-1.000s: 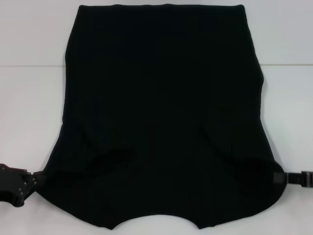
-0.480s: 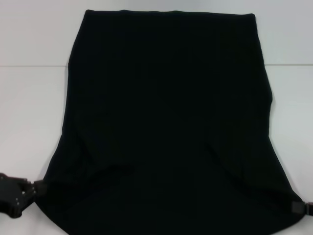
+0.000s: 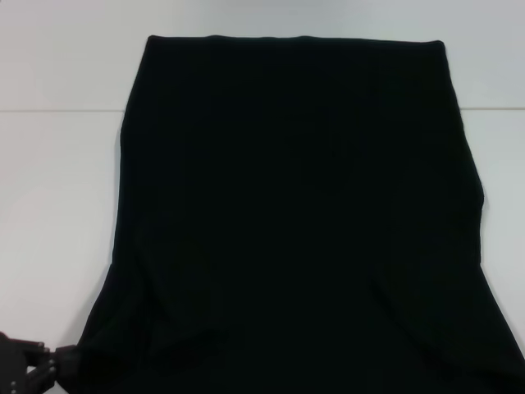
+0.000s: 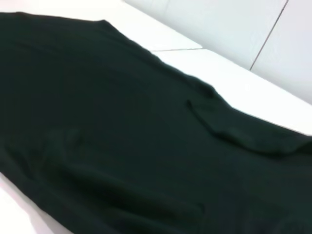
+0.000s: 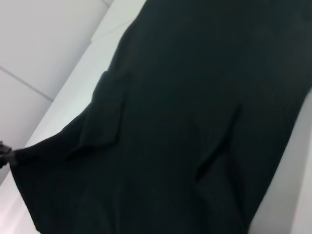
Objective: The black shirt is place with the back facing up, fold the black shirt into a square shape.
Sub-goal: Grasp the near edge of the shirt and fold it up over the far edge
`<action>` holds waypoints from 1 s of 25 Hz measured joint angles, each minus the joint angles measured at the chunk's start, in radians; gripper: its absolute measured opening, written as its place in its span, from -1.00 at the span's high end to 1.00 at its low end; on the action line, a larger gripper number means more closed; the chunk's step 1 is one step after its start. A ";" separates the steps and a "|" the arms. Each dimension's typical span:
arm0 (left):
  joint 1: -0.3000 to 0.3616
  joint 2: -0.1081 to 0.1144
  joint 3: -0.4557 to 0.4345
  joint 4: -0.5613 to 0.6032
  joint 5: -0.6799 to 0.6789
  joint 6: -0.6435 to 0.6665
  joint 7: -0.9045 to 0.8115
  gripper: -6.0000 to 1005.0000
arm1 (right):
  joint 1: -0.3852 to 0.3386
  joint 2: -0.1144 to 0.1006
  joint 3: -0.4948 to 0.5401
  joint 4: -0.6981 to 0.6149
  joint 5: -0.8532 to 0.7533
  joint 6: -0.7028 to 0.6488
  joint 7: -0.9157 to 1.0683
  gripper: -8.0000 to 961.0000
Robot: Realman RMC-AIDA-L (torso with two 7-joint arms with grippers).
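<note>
The black shirt (image 3: 295, 222) lies spread on the white table (image 3: 57, 205), plain side up, and fills most of the head view. Its far hem runs straight across the top, and its near part runs off the bottom edge. My left gripper (image 3: 59, 361) is at the bottom left corner of the head view, shut on the shirt's near left edge. In the right wrist view the fabric is drawn out to a point at that same gripper (image 5: 5, 157). My right gripper is out of view. The left wrist view shows only rumpled black shirt (image 4: 122, 136), table and pale panels beyond the table.
A seam (image 3: 57, 110) crosses the white table at the far side. Bare table lies to the left of the shirt and beyond its far hem. A white wall panel (image 4: 243, 24) stands behind the table.
The shirt has slid toward me; its far hem sits lower in the head view. The left gripper moved down toward the corner. The right gripper went out of the frame.
</note>
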 joint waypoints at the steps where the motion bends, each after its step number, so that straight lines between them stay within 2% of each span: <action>1: 0.002 -0.001 -0.011 0.005 -0.002 0.014 0.000 0.97 | -0.003 -0.002 0.000 -0.003 0.000 -0.012 -0.004 0.92; 6: -0.007 -0.002 -0.034 0.014 -0.008 0.047 -0.009 0.97 | 0.008 -0.006 0.002 -0.009 0.000 -0.035 -0.011 0.92; 9: -0.058 -0.002 -0.028 -0.002 -0.015 0.039 -0.027 0.97 | 0.039 0.001 0.028 -0.009 0.005 -0.027 -0.004 0.92; 11: -0.058 -0.002 -0.028 -0.002 -0.015 0.039 -0.027 0.97 | 0.064 0.004 0.053 -0.010 0.006 -0.030 -0.004 0.92; 12: -0.134 0.013 -0.028 -0.047 -0.029 0.019 -0.034 0.97 | 0.080 0.004 0.064 -0.011 0.006 -0.033 -0.005 0.92; 18: -0.271 0.053 -0.027 -0.155 -0.030 -0.089 -0.069 0.97 | 0.179 -0.010 0.103 -0.018 0.007 -0.019 0.030 0.92; 19: -0.271 0.053 -0.027 -0.155 -0.030 -0.089 -0.069 0.97 | 0.189 -0.012 0.110 -0.021 0.008 -0.012 0.038 0.92; 21: -0.337 0.072 -0.024 -0.199 -0.027 -0.176 -0.082 0.97 | 0.223 -0.020 0.131 -0.027 0.008 0.011 0.049 0.92; 25: -0.400 0.088 -0.022 -0.239 -0.036 -0.311 -0.124 0.98 | 0.281 -0.037 0.150 -0.023 0.009 0.082 0.079 0.92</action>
